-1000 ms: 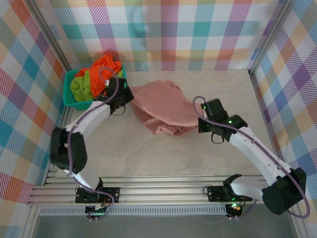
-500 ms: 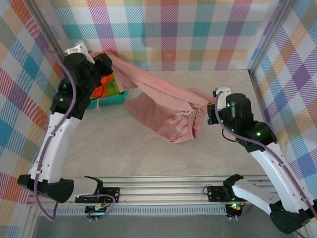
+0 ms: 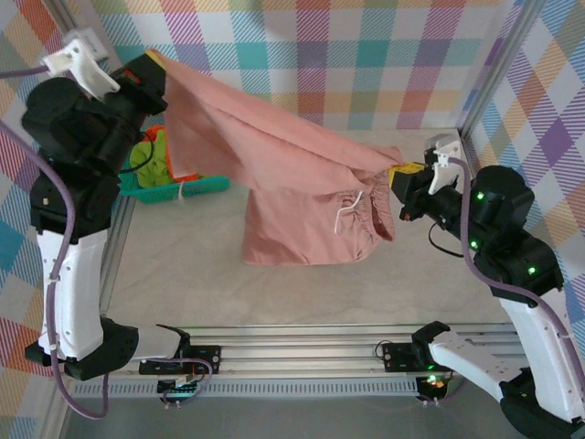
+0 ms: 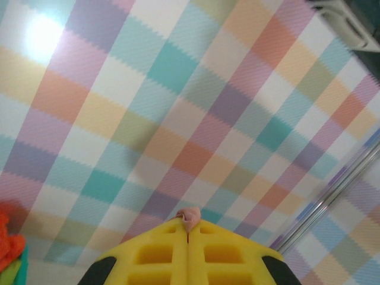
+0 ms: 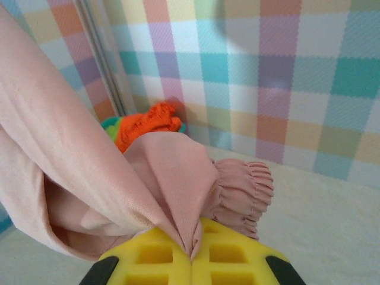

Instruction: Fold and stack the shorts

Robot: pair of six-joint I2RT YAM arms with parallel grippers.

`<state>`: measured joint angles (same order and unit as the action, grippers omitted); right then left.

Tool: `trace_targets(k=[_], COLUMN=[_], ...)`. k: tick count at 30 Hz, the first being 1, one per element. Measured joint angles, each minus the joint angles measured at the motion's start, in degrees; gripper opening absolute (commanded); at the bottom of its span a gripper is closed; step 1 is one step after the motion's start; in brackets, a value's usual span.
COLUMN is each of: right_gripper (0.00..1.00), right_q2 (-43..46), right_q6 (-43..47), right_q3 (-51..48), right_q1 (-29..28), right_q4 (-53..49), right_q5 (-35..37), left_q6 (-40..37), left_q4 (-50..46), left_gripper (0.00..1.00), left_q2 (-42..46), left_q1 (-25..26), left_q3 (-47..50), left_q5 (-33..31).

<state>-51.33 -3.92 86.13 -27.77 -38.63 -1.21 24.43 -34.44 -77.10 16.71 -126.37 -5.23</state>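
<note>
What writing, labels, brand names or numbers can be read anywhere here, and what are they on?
None can be read.
Pink shorts: plain cloth, no tag showing.
Teal basket: no lettering.
Checked walls: pattern only.
Right arm: green lights, no legible marking.
Small boards at the arm bases: too small to read.

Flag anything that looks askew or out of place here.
The pink shorts hang lopsided in mid-air. The left pincer grips one end, seemingly higher, and the right pincer grips the other, so the cloth slants and bunches, its drawstring dangling. The orange shorts and green shorts lie crumpled in the teal basket.
</note>
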Motion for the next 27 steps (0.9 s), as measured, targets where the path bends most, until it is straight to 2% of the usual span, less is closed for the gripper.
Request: trace_targets(k=[4, 8, 11, 14, 17, 20, 23, 24, 25, 26, 27], right_gripper=[0.0, 0.0, 0.0, 0.0, 0.0, 0.0, 0.02, 0.04, 0.11, 0.25, 0.35], right_q2=[-1.95, -6.95, -12.24, -17.03, -21.92, -28.37, -35.54, -38.18, -40.94, -42.93, -45.24], right_q6=[-0.33, -0.09, -0.11, -0.59, -1.16, -1.18, -1.38, -1.51, -1.7, -2.01, -2.54], right_q3=[1.7, 1.7, 0.11, -5.27, -8.85, -9.18, -6.8, -5.4, -3.69, -2.27, -0.22], right_q1=[0.0, 0.55, 5.16, 12.0, 16.15, 18.64, 20.59, 21.14, 21.86, 22.49, 23.39], right_q4=[0.02, -1.6, -2.14, -0.63, 0.92, 3.61, 4.68, 4.98, 5.18, 5.09, 4.85], right_q5=[1.36, 9.38, 12.35, 12.63, 12.31, 11.69, 11.19, 11.04, 10.84, 10.58, 10.25], left_q6=[-1.57, -1.77, -1.7, -1.53, -1.53, -1.57, -1.75, -1.86, -2.03, -2.19, -2.62], left_q4=[-0.07, 0.04, 1.14, 3.17, 5.09, 7.54, 7.76, 7.87, 7.85, 7.76, 7.87], left_gripper=[0.0, 0.0, 0.0, 0.0, 0.0, 0.0, 0.0, 0.0, 0.08, 0.2, 0.31], left_q2=[-3.56, -9.84, -16.2, -23.23, -31.45, -40.57, -50.45, -54.18, -57.31, -59.91, -62.82], left_q1=[0.0, 0.0, 0.09, 1.01, 2.38, 3.37, 3.8, 3.91, 3.91, 3.91, 3.89], left_q3=[-4.46, -5.09, -2.82, 2.91, 5.44, 3.5, -4.7, -8.92, -12.85, -16.44, -20.68], left_q5=[-0.04, -0.48, -1.14, -1.66, -2.14, -2.67, -3.45, -3.58, -3.72, -3.67, -3.72])
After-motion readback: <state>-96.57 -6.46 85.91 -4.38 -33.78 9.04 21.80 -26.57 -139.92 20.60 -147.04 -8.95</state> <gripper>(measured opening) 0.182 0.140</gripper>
